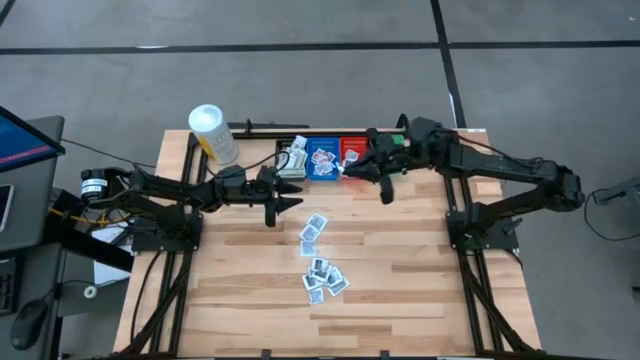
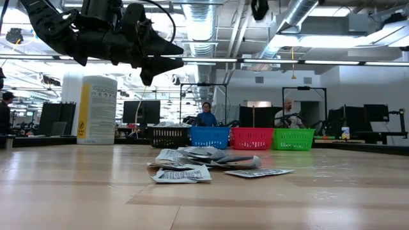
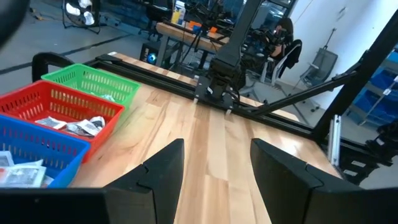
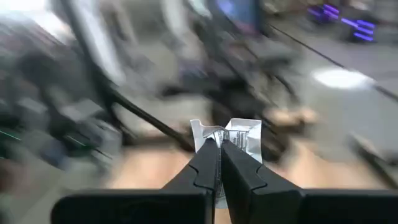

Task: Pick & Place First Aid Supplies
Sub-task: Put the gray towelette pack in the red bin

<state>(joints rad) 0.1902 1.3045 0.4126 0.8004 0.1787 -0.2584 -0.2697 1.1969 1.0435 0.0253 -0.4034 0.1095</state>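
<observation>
Your left gripper (image 1: 287,201) hangs above the table, at about ten o'clock from its centre, fingers (image 3: 163,167) spread apart with nothing between them. Your right gripper (image 1: 350,170) reaches toward twelve o'clock at the far edge, its fingers (image 4: 239,171) pinched together on a small packet (image 4: 244,138).

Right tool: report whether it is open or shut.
Shut on a packet: in its wrist view the right tool's fingers meet, pinching the packet's lower edge.
</observation>
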